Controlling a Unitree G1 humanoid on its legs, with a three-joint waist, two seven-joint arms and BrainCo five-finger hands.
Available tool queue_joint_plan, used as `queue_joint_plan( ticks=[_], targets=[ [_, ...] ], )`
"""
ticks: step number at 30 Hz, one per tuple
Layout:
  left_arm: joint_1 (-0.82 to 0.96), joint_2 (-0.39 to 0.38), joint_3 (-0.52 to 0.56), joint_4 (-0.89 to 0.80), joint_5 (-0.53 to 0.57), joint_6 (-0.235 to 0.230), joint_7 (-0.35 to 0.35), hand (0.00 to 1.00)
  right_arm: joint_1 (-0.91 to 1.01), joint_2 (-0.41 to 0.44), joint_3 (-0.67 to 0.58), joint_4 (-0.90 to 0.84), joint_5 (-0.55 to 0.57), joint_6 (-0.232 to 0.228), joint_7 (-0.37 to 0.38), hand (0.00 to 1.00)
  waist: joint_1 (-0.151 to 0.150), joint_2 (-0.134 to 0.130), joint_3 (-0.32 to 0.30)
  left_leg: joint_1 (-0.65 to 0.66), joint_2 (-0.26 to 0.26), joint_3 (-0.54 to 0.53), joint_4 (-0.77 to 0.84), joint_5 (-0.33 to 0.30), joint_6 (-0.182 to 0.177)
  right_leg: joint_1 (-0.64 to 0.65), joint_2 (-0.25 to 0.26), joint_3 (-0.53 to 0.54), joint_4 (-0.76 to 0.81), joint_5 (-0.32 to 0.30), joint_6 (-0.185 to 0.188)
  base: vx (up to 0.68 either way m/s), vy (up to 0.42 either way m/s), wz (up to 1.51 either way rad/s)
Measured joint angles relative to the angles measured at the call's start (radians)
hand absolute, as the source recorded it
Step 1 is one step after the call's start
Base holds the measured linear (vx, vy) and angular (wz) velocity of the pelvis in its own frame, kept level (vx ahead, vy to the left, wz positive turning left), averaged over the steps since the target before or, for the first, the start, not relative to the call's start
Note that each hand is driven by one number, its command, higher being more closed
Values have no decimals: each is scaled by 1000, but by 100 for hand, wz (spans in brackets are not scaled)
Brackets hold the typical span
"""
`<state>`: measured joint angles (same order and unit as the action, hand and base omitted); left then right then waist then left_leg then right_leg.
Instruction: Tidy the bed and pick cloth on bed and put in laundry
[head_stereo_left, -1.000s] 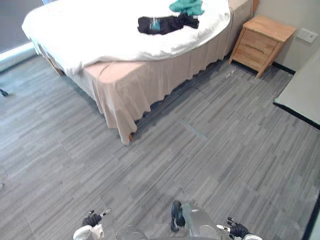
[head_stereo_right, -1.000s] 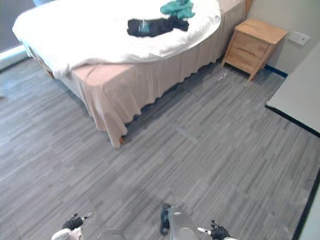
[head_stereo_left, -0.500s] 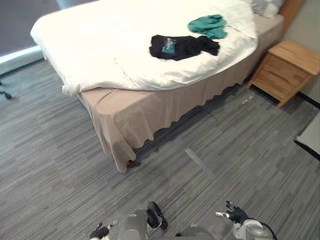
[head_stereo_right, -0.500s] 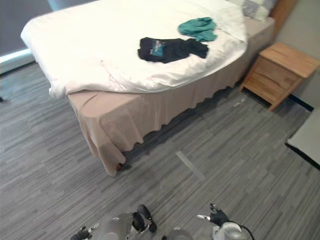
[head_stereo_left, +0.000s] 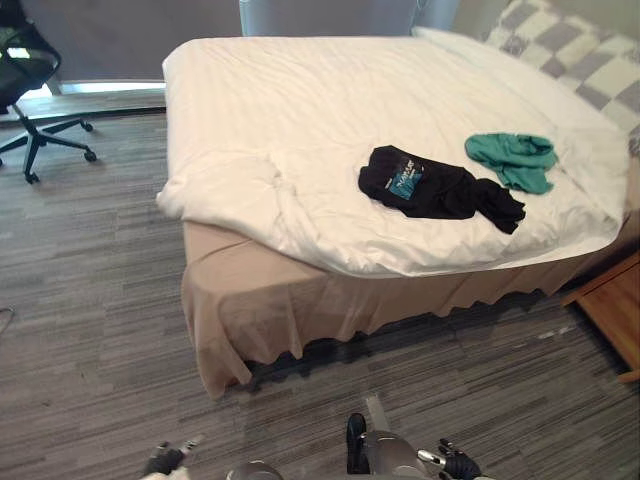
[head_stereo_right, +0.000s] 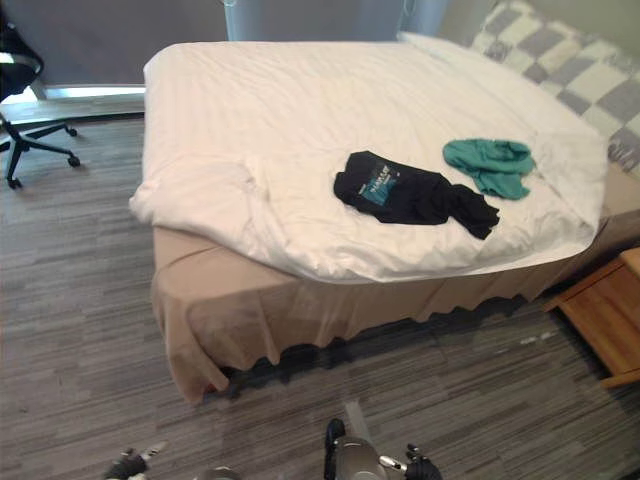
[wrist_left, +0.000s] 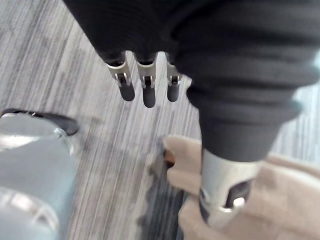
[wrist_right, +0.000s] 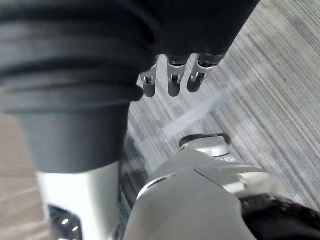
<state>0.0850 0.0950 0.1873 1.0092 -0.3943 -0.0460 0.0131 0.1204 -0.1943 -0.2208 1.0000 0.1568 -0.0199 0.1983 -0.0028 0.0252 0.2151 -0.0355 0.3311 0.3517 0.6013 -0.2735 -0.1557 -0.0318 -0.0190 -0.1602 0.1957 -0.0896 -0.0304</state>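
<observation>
Left eye view: crumpled black T-shirt (head_stereo_left: 437, 188) and bunched teal cloth (head_stereo_left: 512, 160) lie near each other on white-duvet bed (head_stereo_left: 280, 110), awaiting pickup. Left wrist view: left hand (wrist_left: 148, 92) empty, fingers straight, hanging low. Right wrist view: right hand (wrist_right: 173, 82) likewise; bed probably out of reach.

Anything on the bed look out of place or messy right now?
Yes. A black garment and a teal garment lie crumpled on the right half of the white duvet. The duvet itself is bunched and wrinkled at its near left corner.
</observation>
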Motion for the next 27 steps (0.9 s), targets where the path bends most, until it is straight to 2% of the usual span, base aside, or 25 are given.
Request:
queue_joint_plan(
  ticks=[1,4,5,6,8,10,11,13,15,17,19,24,27],
  targets=[
    [0,2,-1,0,0,-14,1,0,-2,-2,-15,0,2,-3,0,0,0,-1,0,1,-32,26,-71,5,8,38,-1,-6,-28,0,0,291,-142,3],
    [-4,14,-2,1,2,-37,5,0,-6,-10,-33,-3,4,-1,-1,0,1,5,0,-11,-50,93,-183,67,69,72,4,-26,-51,-9,9,167,-47,-1],
    [-5,18,-2,1,1,-59,16,0,-4,-14,-36,-4,4,1,-2,0,-1,7,-1,-5,-61,107,-256,130,68,88,5,-29,-52,-23,16,180,20,-2],
    [-11,21,-2,1,1,-73,31,0,-1,-13,-41,-2,4,3,-3,0,-1,7,-1,7,-72,105,-290,144,54,100,2,-28,-48,-30,21,281,101,12],
    [-42,66,4,-39,0,-129,78,0,12,6,-45,-1,3,6,-8,0,-9,-20,-5,44,-125,96,-373,170,51,119,-32,-46,-52,-44,43,193,122,36],
    [-70,131,16,-126,1,-173,114,0,24,14,-45,-1,3,6,-16,0,-6,-38,-9,42,-148,89,-392,177,56,119,-47,-53,-63,-44,45,94,102,26],
    [-85,189,31,-213,1,-209,150,0,32,21,-41,-1,1,5,-25,0,-6,-42,-12,44,-161,85,-405,179,59,120,-57,-59,-64,-46,52,97,113,19],
    [-108,256,64,-331,5,-252,200,0,47,30,-39,-1,1,4,-38,0,-5,-44,-13,55,-179,77,-429,187,64,129,-69,-72,-69,-46,61,73,91,22],
    [-133,319,125,-490,45,-296,262,0,70,36,-22,-2,4,4,-60,0,-2,-35,-20,69,-201,72,-479,211,69,139,-77,-84,-90,-33,73,24,40,16],
    [-149,363,173,-589,86,-322,289,0,87,38,-8,-3,4,5,-78,0,2,-28,-28,78,-215,70,-522,235,72,138,-81,-92,-100,-28,73,13,36,11],
    [-162,428,216,-694,110,-339,293,0,104,38,-8,-4,11,6,-99,0,4,-25,-43,92,-223,75,-572,257,73,138,-80,-98,-106,-25,71,-26,10,8],
    [-228,550,255,-822,128,-375,281,0,126,33,-11,-8,10,14,-113,0,12,-31,-77,92,-214,151,-600,246,76,149,-76,-98,-156,-2,70,-18,11,-1],
    [-296,628,235,-840,139,-387,215,0,134,33,-11,-44,-2,25,-116,0,12,-34,-79,104,-213,178,-606,246,76,155,-76,-79,-169,19,72,-2,55,-11]
  ],
)
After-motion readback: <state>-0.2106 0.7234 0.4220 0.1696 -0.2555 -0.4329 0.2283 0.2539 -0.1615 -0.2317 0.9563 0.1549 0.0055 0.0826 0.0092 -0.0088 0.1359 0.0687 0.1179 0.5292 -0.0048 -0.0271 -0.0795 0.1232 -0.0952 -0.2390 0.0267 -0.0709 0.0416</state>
